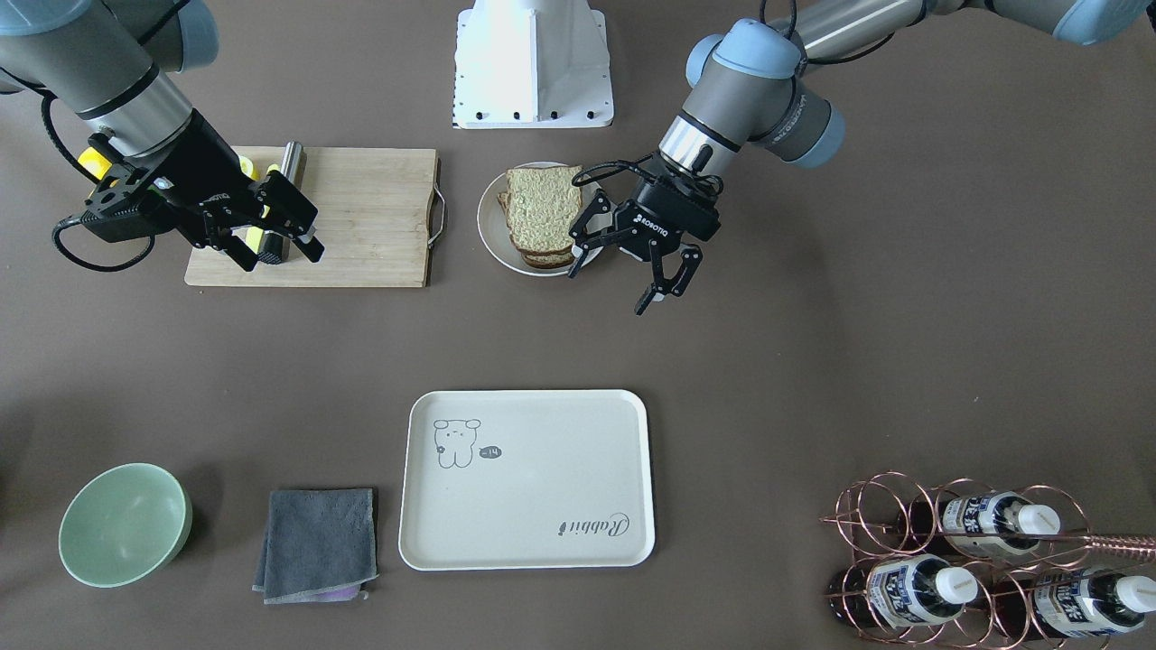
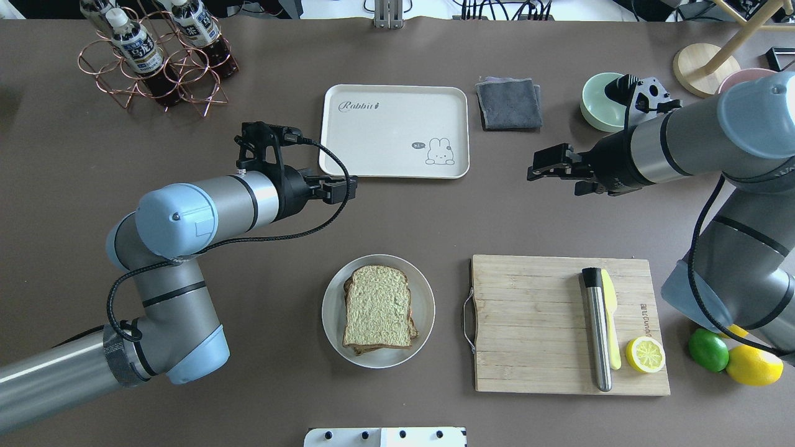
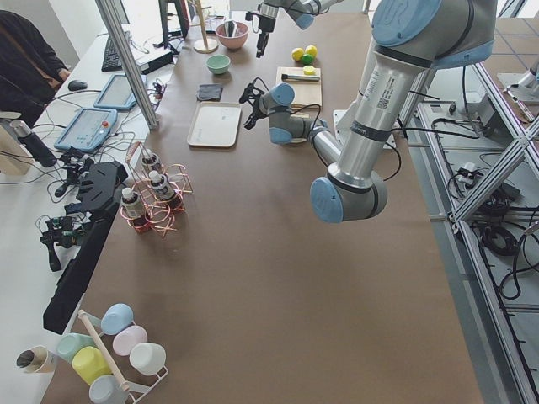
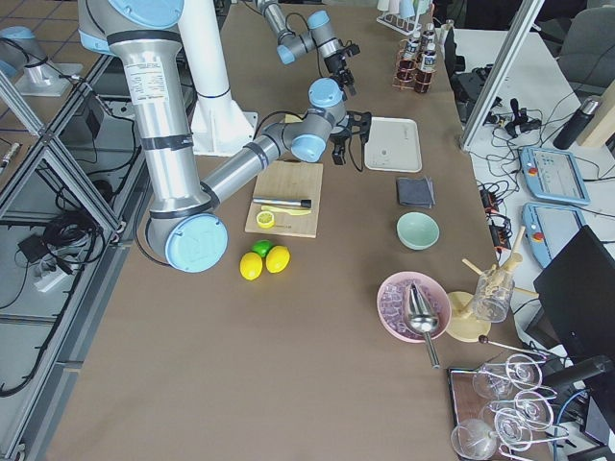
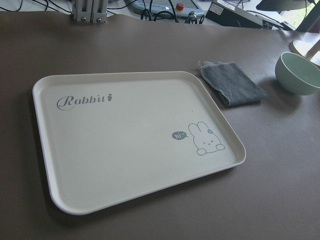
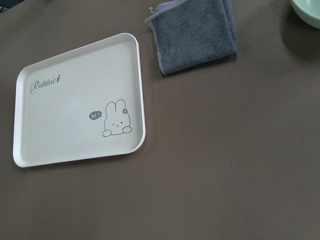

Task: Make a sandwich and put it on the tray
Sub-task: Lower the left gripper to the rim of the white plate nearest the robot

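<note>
The sandwich (image 2: pixel 377 307) is a stack of speckled bread slices on a round white plate (image 2: pixel 335 310); no egg shows; it also shows in the front view (image 1: pixel 542 209). The cream tray (image 2: pixel 385 133) with the rabbit drawing lies empty farther out, also shown in the front view (image 1: pixel 542 487) and both wrist views (image 5: pixel 125 150) (image 6: pixel 70 125). My left gripper (image 1: pixel 614 282) (image 2: pixel 349 188) is open and empty, raised above the table between plate and tray. My right gripper (image 1: pixel 282 260) (image 2: pixel 535 171) is open and empty, raised to the right of the tray.
A wooden cutting board (image 2: pixel 534 323) holds a metal rod (image 2: pixel 597 329), a yellow knife (image 2: pixel 611 323) and a lemon half (image 2: pixel 645 354). A lime and lemon (image 2: pixel 733 357) lie beside it. A grey cloth (image 2: pixel 508 103), green bowl (image 2: pixel 599 93) and bottle rack (image 2: pixel 155 59) stand at the far side.
</note>
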`<state>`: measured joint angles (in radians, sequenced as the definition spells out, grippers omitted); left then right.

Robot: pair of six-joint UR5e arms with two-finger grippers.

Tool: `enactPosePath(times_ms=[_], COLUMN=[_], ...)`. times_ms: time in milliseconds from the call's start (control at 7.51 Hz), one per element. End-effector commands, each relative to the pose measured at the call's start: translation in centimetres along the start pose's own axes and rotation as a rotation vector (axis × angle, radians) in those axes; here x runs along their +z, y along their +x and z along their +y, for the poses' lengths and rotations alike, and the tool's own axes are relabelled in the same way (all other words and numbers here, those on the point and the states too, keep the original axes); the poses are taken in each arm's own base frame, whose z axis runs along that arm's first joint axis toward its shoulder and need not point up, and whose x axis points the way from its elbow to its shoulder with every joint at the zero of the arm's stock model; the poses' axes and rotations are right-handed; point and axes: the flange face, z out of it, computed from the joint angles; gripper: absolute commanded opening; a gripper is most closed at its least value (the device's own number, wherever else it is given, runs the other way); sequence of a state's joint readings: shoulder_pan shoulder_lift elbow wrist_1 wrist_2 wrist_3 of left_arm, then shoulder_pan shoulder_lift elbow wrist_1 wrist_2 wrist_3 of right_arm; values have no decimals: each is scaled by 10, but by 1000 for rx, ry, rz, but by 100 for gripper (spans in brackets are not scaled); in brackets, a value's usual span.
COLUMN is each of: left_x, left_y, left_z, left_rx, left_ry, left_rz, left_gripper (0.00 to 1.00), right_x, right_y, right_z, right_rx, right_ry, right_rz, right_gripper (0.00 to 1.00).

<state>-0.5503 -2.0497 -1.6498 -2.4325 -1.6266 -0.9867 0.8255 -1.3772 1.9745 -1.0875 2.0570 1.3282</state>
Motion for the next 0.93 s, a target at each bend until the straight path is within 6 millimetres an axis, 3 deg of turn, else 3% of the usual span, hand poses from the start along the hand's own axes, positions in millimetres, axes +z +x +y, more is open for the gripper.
enactPosePath(times_ms=[0,399,665,798], left_x=[-30,-28,-10,1], left_y=[-50,-72,-61,-49], left_z=[-17,6,40,67], left_rx=[0,-1,-193,-204], left_ry=[-136,-141,-204,-265], left_rz=[71,90,93,81], left_gripper=[99,99,98,98], right_x=[-2,-6,-12,-15], right_y=[1,31,54,60], right_z=[0,-7,-14,-17], right_rx=[3,12,-13,-10], right_ry=[4,-11,-15,-14], right_rz=[0,34,56,61], right_gripper=[99,99,99,99])
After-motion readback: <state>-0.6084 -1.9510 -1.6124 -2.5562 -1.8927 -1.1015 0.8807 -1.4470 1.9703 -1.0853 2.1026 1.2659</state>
